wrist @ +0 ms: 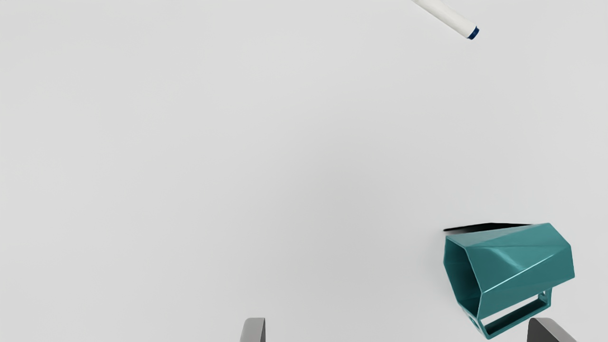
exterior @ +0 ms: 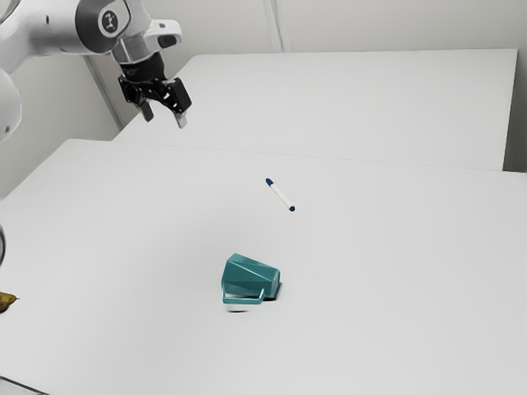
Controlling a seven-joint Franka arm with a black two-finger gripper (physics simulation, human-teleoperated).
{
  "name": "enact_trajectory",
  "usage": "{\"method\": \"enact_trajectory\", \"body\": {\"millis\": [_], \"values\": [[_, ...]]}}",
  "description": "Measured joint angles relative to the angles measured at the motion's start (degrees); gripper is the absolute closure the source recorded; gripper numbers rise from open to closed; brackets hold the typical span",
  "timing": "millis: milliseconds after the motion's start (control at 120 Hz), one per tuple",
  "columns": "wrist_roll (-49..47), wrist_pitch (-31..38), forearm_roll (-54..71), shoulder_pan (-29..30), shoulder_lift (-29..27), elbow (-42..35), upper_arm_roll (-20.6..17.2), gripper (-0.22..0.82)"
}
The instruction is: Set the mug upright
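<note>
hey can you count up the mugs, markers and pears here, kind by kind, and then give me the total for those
Mug: 1
Marker: 1
Pear, partly in view: 1
Total: 3

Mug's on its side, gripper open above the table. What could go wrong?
The mug is off-centre, near one finger: a straight descent might clip it. The handle juts sideways, so the gripper could snag it or grip crooked. Lying on its faceted side, the mug might tip if nudged.
</note>
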Motion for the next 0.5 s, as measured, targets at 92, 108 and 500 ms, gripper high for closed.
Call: {"method": "enact_trajectory", "body": {"millis": [92,108,500], "values": [[1.1,0.7,-1.1,-0.1,0.0,-1.0,1.5,0.00],[1.3,0.8,-1.6,-0.1,0.0,-1.4,1.8,0.00],[4.3,2.4,-21.8,2.1,-9.5,-27.8,10.7,0.00]]}}
